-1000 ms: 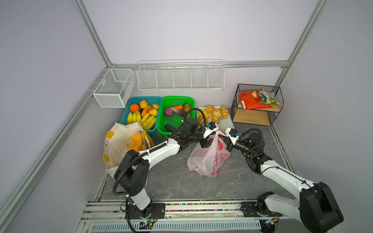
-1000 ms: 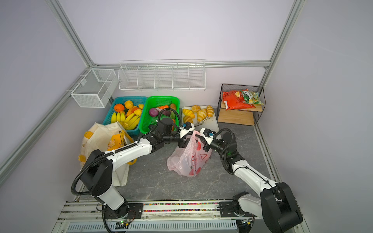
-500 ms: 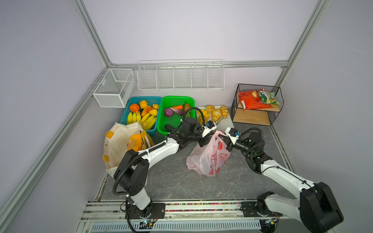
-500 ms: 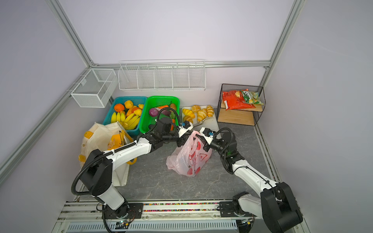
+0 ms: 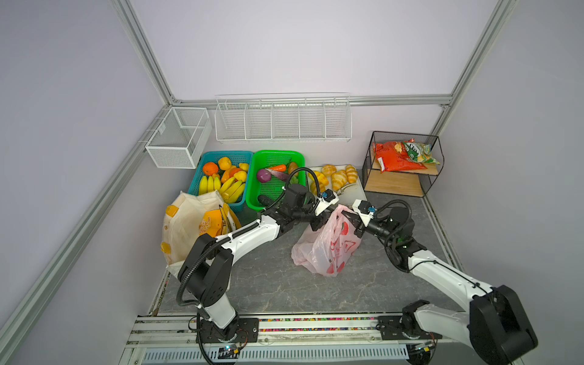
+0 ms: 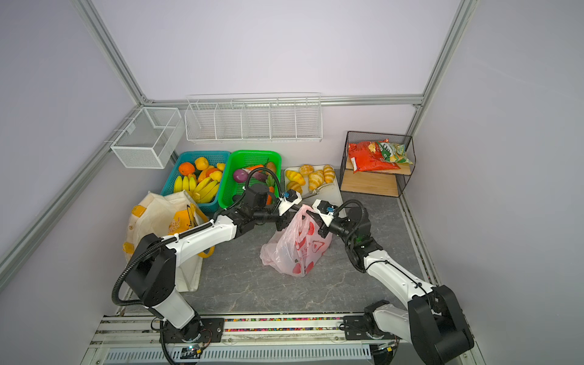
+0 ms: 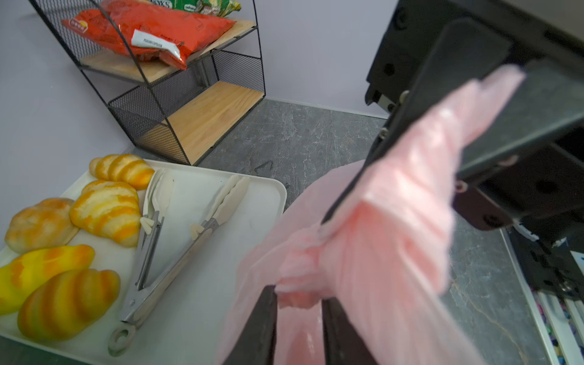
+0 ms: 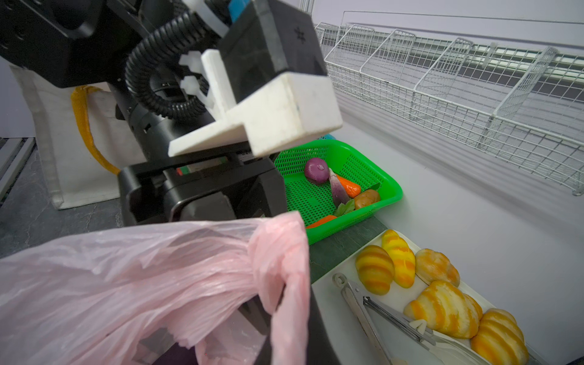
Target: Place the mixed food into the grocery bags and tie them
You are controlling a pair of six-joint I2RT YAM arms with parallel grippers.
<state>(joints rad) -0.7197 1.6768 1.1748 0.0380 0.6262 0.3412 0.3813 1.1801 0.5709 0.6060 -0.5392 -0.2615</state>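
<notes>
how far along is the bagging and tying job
Done: the canvas tote holds an orange packet; the pink bag looks filled. In hand: right end effector grips a bag handle, left end effector is partly open, no knot yet. Remaining: tying the pink bag; a purple onion sits in the green basket.

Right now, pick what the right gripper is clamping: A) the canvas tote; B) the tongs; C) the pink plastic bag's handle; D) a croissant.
C: the right gripper is shut on a bunched handle of the pink plastic bag, as the left wrist view shows up close.

glossy crinkled plastic bag (image 5: 328, 249), matt marbled tabletop (image 5: 278, 284).
</notes>
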